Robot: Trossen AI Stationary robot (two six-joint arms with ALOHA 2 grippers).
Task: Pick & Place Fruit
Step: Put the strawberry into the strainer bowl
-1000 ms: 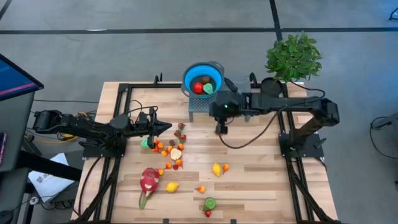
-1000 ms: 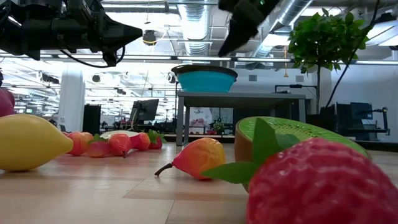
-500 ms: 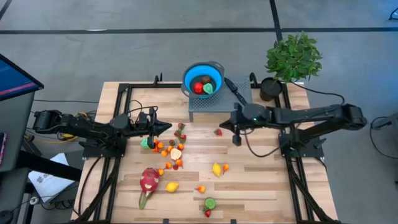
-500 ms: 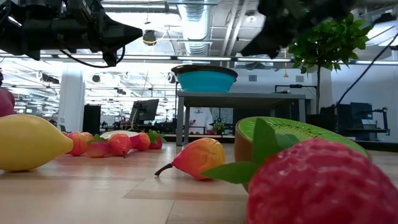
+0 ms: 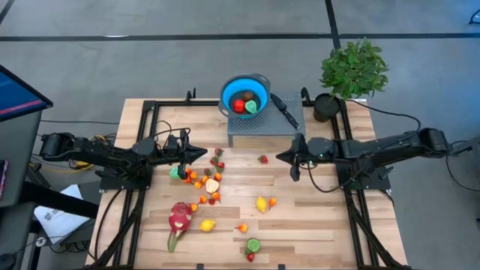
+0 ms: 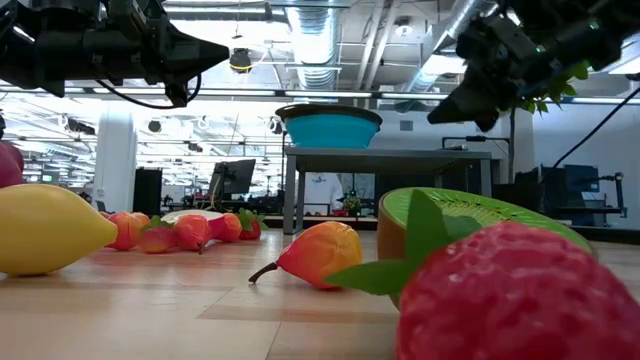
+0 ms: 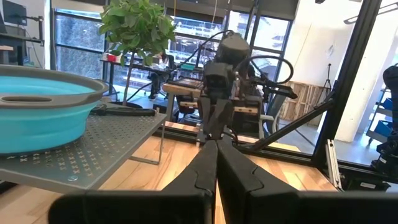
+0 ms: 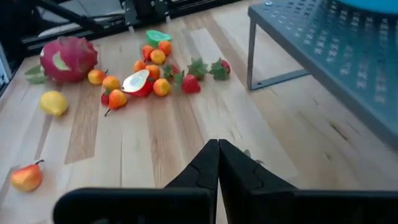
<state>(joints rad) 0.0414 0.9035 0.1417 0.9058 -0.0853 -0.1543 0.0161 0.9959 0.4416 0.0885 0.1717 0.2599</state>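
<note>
Your right gripper (image 5: 283,157) has its fingers pressed together and holds nothing; it hangs above bare wood just in front of the grey perforated stand (image 5: 259,130), pointing toward the left arm. In its wrist view the closed fingertips (image 8: 217,149) meet in a point over the table (image 5: 315,210). A single strawberry (image 5: 262,159) lies on the wood just beside that tip, between it and the main scatter.

Your left gripper (image 5: 201,154) is also pinched shut and empty, hovering over the near edge of the fruit cluster (image 5: 204,180): small orange and red pieces, a halved pear, a green piece by the arm. The dragon fruit (image 5: 179,218) lies nearer the table's front, with a yellow lemon (image 5: 208,224) just beside it. Another lemon (image 5: 261,203) sits mid-table, a pear (image 5: 242,227) further forward, and a kiwi half (image 5: 253,244) with a strawberry near the front edge.

The blue bowl (image 5: 244,95) stands on the stand and already contains a red fruit and a green one. A black-handled knife (image 5: 284,109) lies on the stand beside it. The potted plant (image 5: 352,71) stands at the far right corner.

The widest open wood is on the right half, in front of the right arm.
</note>
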